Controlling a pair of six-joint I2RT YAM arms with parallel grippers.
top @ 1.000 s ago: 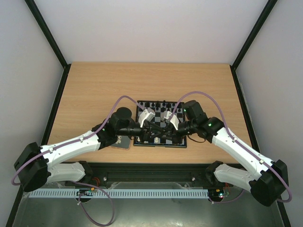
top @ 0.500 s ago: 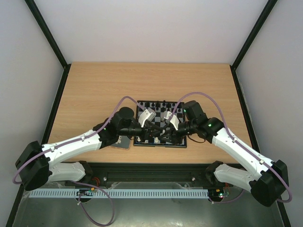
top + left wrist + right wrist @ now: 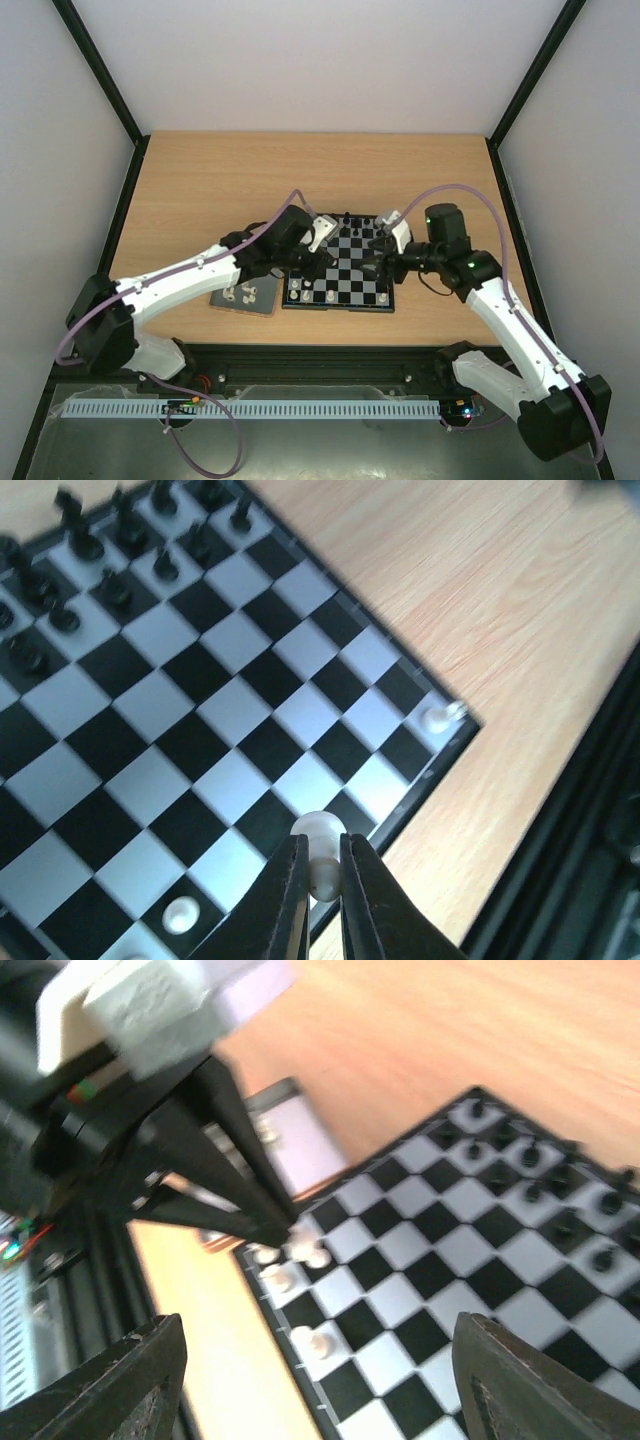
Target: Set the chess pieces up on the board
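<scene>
Left hand (image 3: 322, 848) pinched shut, right hand (image 3: 315, 1335) spread wide — arms drawn apart

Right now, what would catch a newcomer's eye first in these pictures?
The left gripper is shut on a white piece at the board's near edge. Black pieces stand on the far rows. The right gripper is open over the board's right side, and a tray with more white pieces lies left of the board.
</scene>
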